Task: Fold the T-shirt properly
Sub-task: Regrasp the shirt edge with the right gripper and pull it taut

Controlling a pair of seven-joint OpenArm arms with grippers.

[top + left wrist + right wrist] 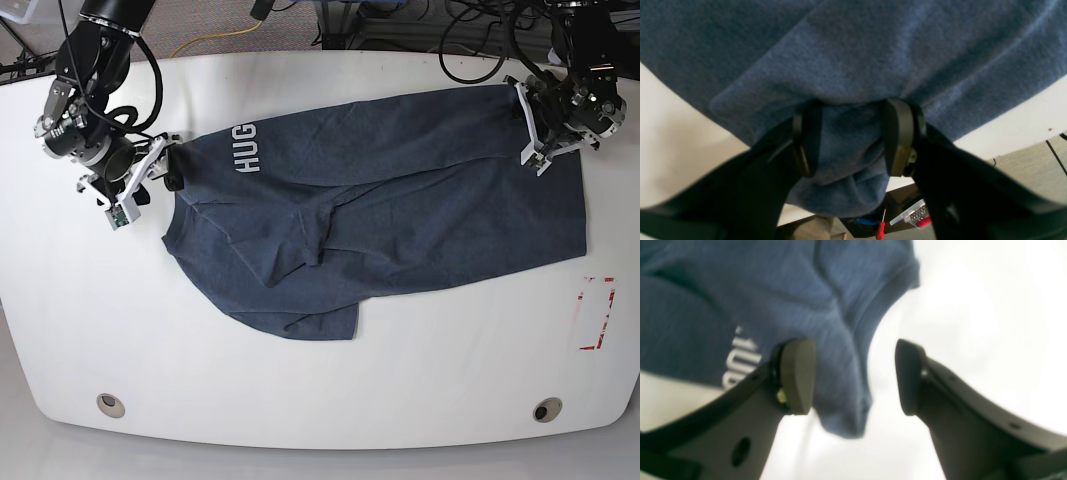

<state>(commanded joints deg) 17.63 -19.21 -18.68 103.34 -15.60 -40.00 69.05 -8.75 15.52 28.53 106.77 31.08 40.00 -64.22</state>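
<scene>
Left fingers (897,140) pinch T-shirt (400,210) | right fingers (796,376) apart | table (300,400)

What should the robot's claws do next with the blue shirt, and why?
Probably close the right claw. Its jaws stand open around a bunched edge of the T-shirt, near the white lettering, while the left claw already pinches fabric at the far end. With both ends held, it could lift and fold.

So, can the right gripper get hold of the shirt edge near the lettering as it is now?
Probably yes. The right gripper is open, and a fold of the T-shirt already hangs between its fingers, close to the white lettering. Nothing else lies in the way there.
</scene>
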